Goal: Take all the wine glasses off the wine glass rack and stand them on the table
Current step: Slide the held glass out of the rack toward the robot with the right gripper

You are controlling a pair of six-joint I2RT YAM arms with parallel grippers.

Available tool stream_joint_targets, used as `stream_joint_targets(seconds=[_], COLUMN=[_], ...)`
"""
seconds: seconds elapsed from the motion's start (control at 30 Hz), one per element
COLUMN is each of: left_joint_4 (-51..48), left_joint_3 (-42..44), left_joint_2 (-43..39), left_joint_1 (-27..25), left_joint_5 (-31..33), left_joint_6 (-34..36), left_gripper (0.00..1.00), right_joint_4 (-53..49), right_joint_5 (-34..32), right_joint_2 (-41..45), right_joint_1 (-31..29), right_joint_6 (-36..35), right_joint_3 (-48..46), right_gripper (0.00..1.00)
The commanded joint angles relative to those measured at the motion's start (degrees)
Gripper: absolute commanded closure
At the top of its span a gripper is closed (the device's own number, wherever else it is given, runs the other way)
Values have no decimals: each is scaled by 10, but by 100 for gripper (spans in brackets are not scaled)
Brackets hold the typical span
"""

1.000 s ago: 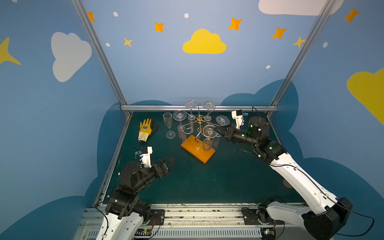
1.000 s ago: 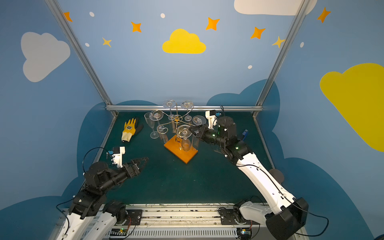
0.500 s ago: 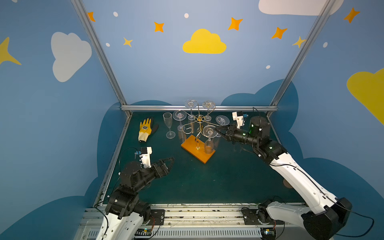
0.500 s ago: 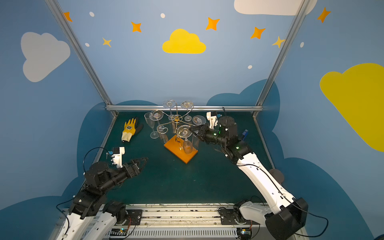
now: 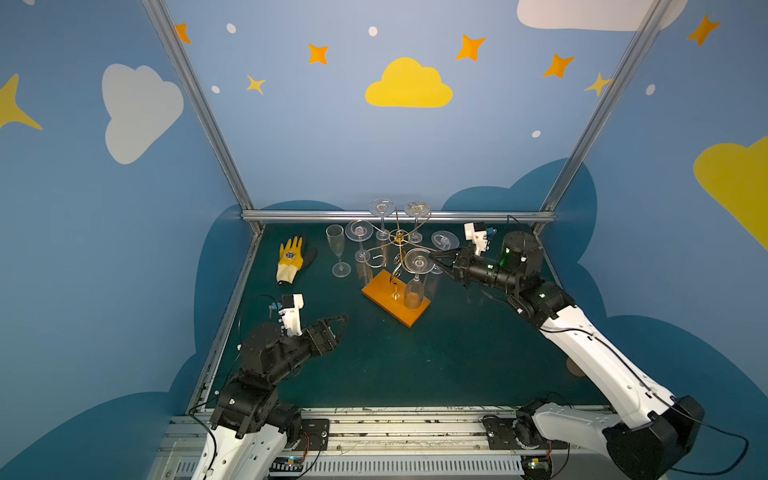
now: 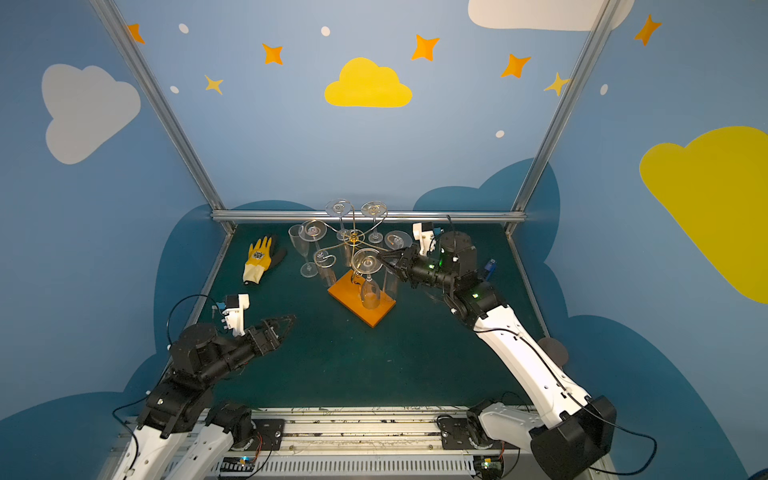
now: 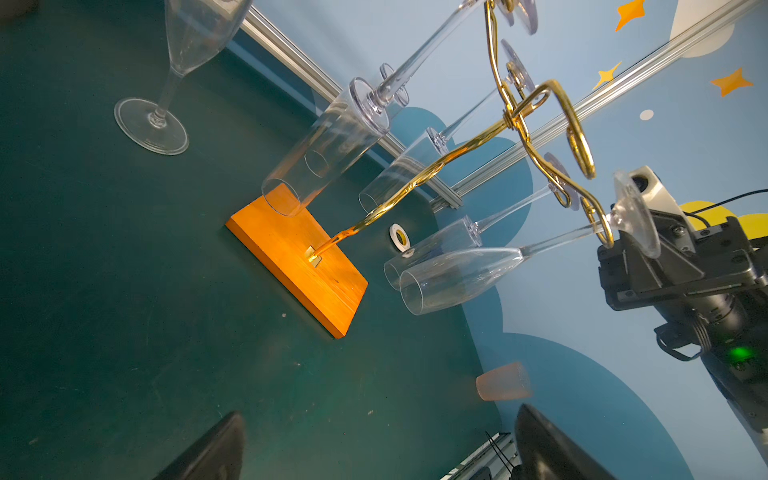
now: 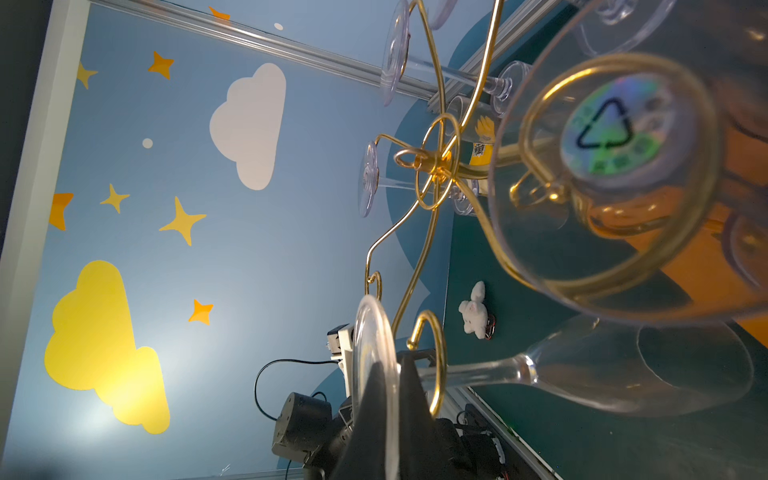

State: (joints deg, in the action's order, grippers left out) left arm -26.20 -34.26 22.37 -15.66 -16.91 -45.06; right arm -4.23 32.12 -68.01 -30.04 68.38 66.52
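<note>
The wine glass rack is gold wire on an orange wooden base at mid-table. Several clear glasses hang upside down from its arms. My right gripper is shut on the round foot of the nearest wine glass. That glass's stem sits in a gold hook. My left gripper hangs open over the mat at the front left, holding nothing.
A yellow glove lies at the back left. One flute stands upright on the mat beside the rack. A tape roll, a small white plush and a pale orange cup lie around the rack.
The right gripper has crept slightly toward the rack with its grip on the glass's foot. The left arm has not moved.
</note>
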Motion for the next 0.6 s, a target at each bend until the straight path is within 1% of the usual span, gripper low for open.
stream_joint_targets(seconds=[0.0,0.27,0.43,0.57], left_joint_4=[-5,3,5,4], left_joint_3=[-10,-9,-9,-8], left_joint_2=[-7,-1,3,2], left_joint_1=[-2,-2,-2,-1], left_joint_5=[4,5,2,1], left_joint_6=[4,5,5,5], left_gripper=[1,1,1,1], right_joint_4=[31,44,68,79], right_joint_5=[8,21,40,38], right_joint_2=[18,17,0,-15], right_joint_1=[2,-1,-7,-13], right_joint_6=[11,40,65,75], right_joint_3=[19,17,19,25], right_gripper=[100,100,100,100])
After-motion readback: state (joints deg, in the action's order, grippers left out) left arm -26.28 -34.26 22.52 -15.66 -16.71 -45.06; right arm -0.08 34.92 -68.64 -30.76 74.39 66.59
